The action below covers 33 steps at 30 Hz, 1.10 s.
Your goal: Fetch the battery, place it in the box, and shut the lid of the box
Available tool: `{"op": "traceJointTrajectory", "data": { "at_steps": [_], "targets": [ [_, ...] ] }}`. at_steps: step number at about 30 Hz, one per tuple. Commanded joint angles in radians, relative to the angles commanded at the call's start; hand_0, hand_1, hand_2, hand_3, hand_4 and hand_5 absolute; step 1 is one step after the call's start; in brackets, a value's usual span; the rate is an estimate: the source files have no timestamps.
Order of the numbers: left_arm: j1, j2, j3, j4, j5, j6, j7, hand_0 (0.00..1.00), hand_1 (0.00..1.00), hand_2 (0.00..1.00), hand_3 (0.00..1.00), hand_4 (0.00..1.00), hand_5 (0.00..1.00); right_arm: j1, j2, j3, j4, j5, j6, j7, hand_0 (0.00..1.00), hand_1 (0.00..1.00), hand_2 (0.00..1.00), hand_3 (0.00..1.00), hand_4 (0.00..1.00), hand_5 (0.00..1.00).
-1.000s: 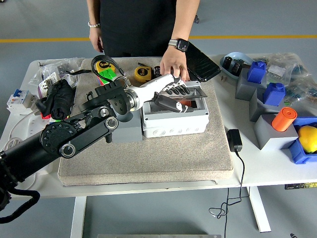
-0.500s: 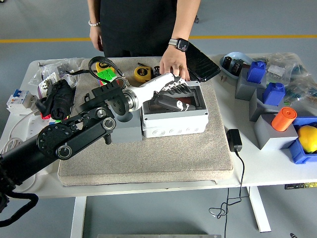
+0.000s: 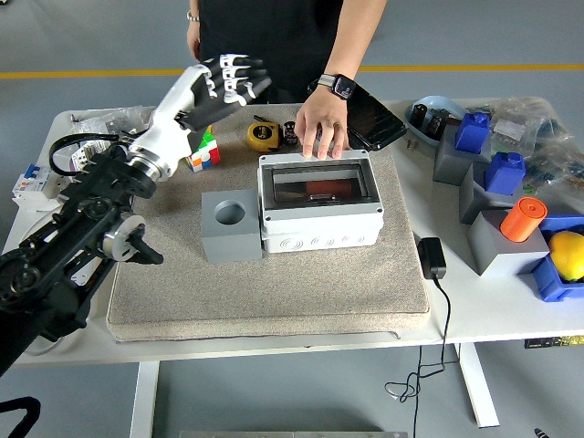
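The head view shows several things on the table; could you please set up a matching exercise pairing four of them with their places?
Things:
1. box
2. grey block
3. orange cylinder
4. left hand

Places:
A. raised above the table's far left part, holding nothing
B. on a grey stand at the right
C. mid-mat, lid down, a person's hand at its far edge
D. against the box's left side

Pairs: 1-C, 2-D, 3-B, 4-A
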State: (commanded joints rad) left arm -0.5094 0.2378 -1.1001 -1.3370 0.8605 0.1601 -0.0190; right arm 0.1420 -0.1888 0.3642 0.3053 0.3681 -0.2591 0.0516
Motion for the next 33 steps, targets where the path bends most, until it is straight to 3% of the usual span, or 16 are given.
{"op": "traceJointTrajectory", "data": {
  "at_steps": [2,3,6,12,33],
  "targets": [
    [0.024,0.013,-0.042,0.001,-0.011,0.000,0.001,0.549,0.638,0.608,0.592,0.925,0.343,0.002,-0.001,-0.009,-0.003,0.009,0.004,-0.003,0.662,0.633,0.630,0.533,0.871,0.434],
    [0.034,0.017,-0.059,0.000,-0.016,0.000,0.002,0.452,0.579,0.567,0.581,0.925,0.337,0.003,-0.001,-0.013,-0.004,0.013,0.006,-0.005,0.665,0.633,0.630,0.533,0.871,0.433],
    [0.083,0.038,-0.142,-0.001,-0.041,-0.002,0.006,0.452,0.579,0.567,0.581,0.925,0.337,0.005,0.001,-0.039,-0.012,0.036,0.017,-0.015,0.665,0.633,0.630,0.533,0.871,0.433],
    [0.147,0.072,-0.216,0.017,-0.033,-0.004,0.007,0.434,0.555,0.559,0.579,0.927,0.334,0.005,0.002,-0.043,-0.015,0.038,0.027,-0.022,0.664,0.633,0.630,0.534,0.872,0.434],
    [0.181,0.085,-0.315,0.004,-0.021,-0.013,0.004,0.426,0.546,0.559,0.578,0.927,0.306,0.014,0.000,-0.052,-0.014,0.036,0.026,-0.028,0.663,0.636,0.632,0.534,0.873,0.439]
  ]
}}
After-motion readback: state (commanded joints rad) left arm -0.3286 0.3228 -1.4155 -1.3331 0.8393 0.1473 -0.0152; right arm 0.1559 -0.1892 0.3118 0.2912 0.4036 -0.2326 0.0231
